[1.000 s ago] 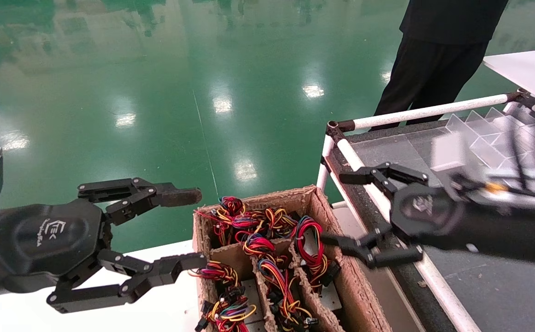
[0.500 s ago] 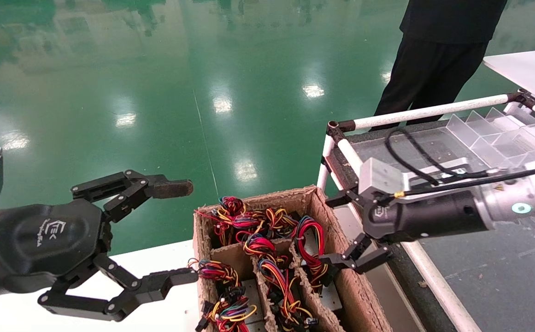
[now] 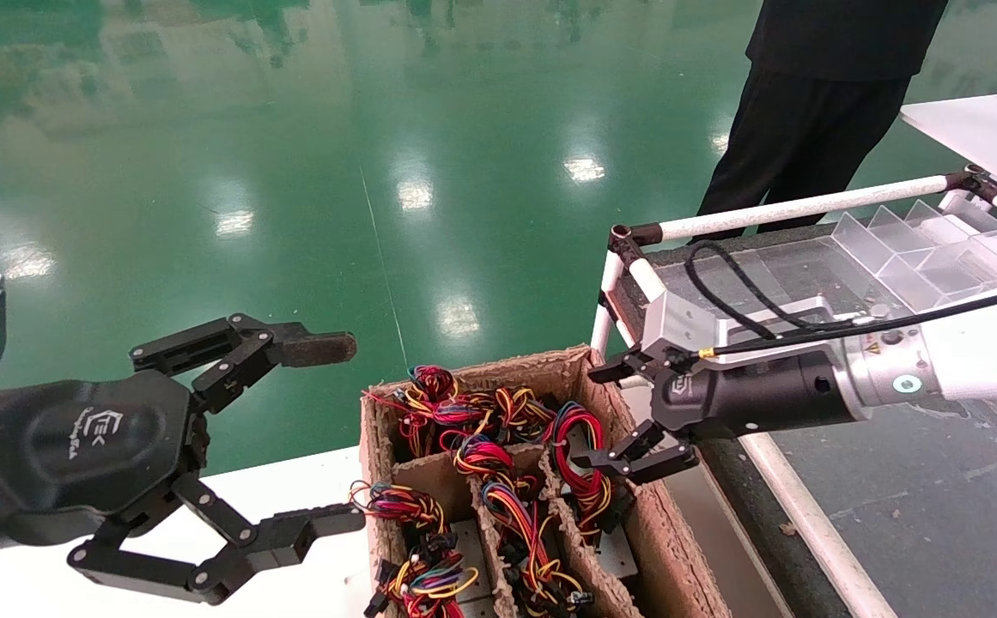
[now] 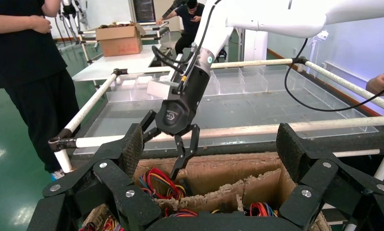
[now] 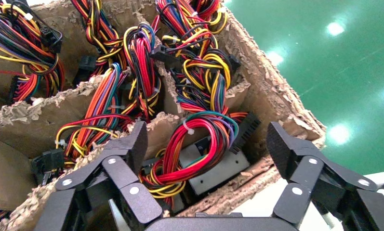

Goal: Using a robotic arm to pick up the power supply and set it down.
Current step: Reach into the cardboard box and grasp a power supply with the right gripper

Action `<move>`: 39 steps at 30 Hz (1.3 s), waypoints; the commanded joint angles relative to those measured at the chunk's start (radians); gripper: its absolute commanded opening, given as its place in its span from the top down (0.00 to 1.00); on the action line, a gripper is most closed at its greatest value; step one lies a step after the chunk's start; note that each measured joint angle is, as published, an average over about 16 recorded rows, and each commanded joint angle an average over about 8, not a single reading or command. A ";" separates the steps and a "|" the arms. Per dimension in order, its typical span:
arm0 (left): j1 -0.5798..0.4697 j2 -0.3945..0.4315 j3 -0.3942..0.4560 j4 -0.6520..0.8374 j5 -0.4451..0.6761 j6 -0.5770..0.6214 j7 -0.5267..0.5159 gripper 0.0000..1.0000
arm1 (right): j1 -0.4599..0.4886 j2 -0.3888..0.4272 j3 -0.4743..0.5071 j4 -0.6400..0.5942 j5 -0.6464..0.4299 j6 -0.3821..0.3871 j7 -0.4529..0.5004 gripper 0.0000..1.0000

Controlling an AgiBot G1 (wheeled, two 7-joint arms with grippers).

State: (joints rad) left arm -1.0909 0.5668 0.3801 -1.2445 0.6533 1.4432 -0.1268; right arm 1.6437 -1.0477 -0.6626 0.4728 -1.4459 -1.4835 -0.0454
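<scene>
A brown cardboard divided box [image 3: 635, 515] holds several wire bundles. The power supply [image 5: 214, 171], a grey metal box under a looped, mostly red wire bundle [image 3: 580, 438], sits in the box's far right compartment. My right gripper [image 3: 588, 418] hangs open just above that compartment, one finger dipping toward the wires and touching nothing. In the right wrist view its fingers [image 5: 209, 147] straddle the red loop from above. My left gripper [image 3: 350, 432] stands open at the box's left side, holding nothing. The left wrist view shows the right gripper [image 4: 163, 154] over the box [image 4: 218, 171].
To the right is a cart with white tube rails [image 3: 799, 206], a dark mat and clear plastic dividers [image 3: 919, 249]. A person in black [image 3: 807, 112] stands behind it. The box rests on a white table [image 3: 309, 481]. Green floor lies beyond.
My right gripper has swung left and down from over the cart rail to the box's far right compartment. The left gripper has opened from about halfway to fully and otherwise stayed put.
</scene>
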 commanded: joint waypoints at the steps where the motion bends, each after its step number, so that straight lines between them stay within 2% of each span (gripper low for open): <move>1: 0.000 0.000 0.000 0.000 0.000 0.000 0.000 0.00 | 0.004 -0.013 -0.003 -0.030 -0.005 0.002 -0.015 1.00; 12: 0.000 0.000 0.000 0.000 0.000 0.000 0.000 0.00 | 0.022 -0.053 -0.009 -0.149 -0.015 0.019 -0.088 1.00; 27: 0.000 0.000 0.000 0.000 0.000 0.000 0.000 0.00 | 0.039 -0.082 -0.011 -0.245 -0.016 0.011 -0.156 1.00; 33: 0.000 0.000 0.000 0.000 0.000 0.000 0.000 0.00 | 0.045 -0.074 0.007 -0.261 0.011 -0.014 -0.185 1.00; 39: 0.000 0.000 0.000 0.000 0.000 0.000 0.000 0.00 | 0.056 -0.035 0.037 -0.228 0.064 -0.072 -0.217 1.00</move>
State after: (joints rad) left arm -1.0909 0.5668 0.3802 -1.2445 0.6533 1.4432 -0.1268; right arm 1.6991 -1.0775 -0.6273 0.2585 -1.3792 -1.5480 -0.2490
